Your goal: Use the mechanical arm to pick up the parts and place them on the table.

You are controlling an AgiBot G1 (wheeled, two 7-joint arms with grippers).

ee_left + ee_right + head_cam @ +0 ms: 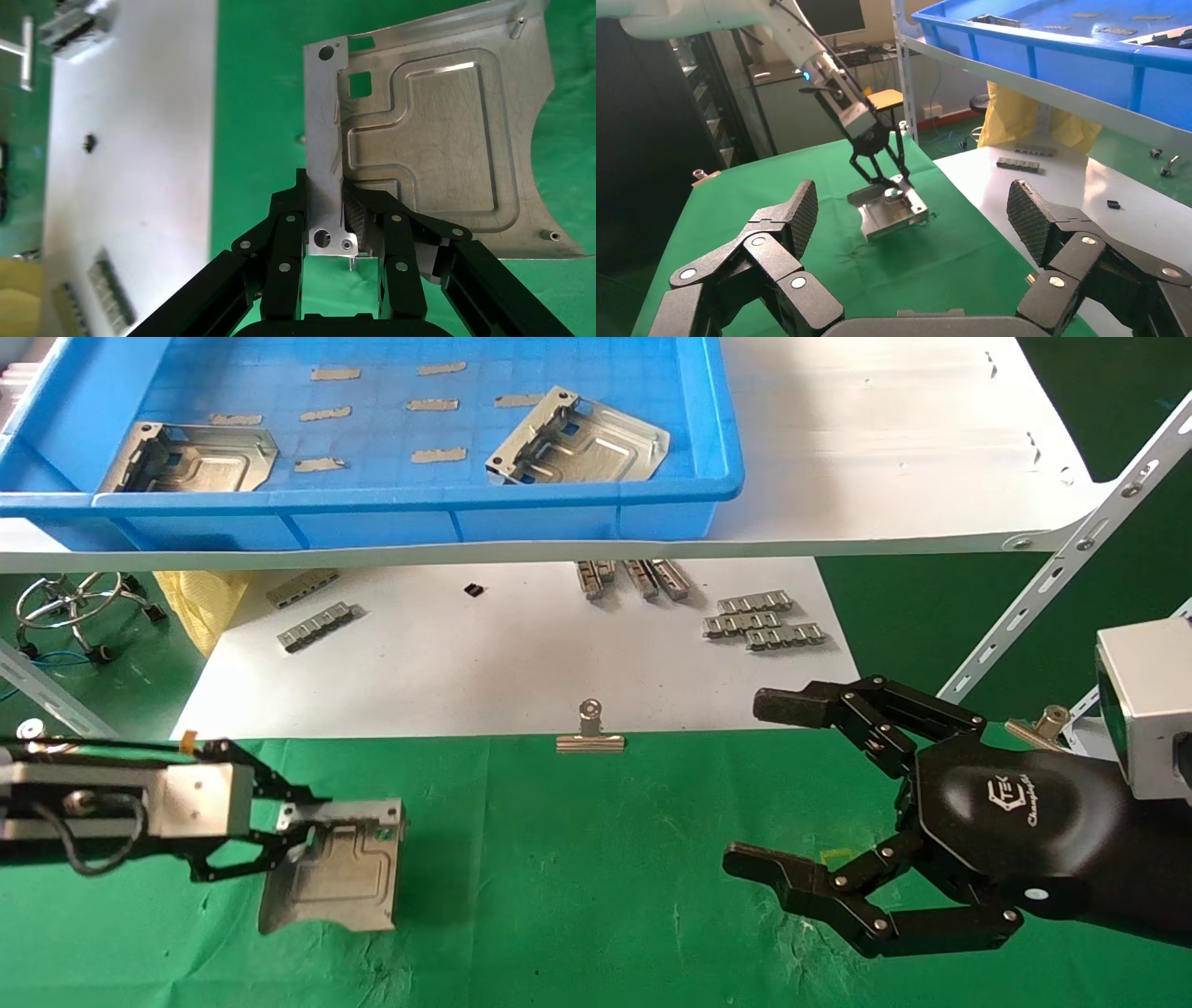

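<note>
My left gripper is shut on the folded edge of a silvery stamped plate and holds it tilted, low over the green table at the front left. In the left wrist view the fingers pinch that edge and the plate spreads beyond them. My right gripper is open and empty above the cloth at the right. The right wrist view shows the held plate under the left gripper. Two more plates lie in the blue bin.
The bin stands on a white shelf board above the table. Behind the cloth lies a white sheet with small grey ridged strips. A metal clip sits at the cloth's far edge. A slanted shelf bracket stands at the right.
</note>
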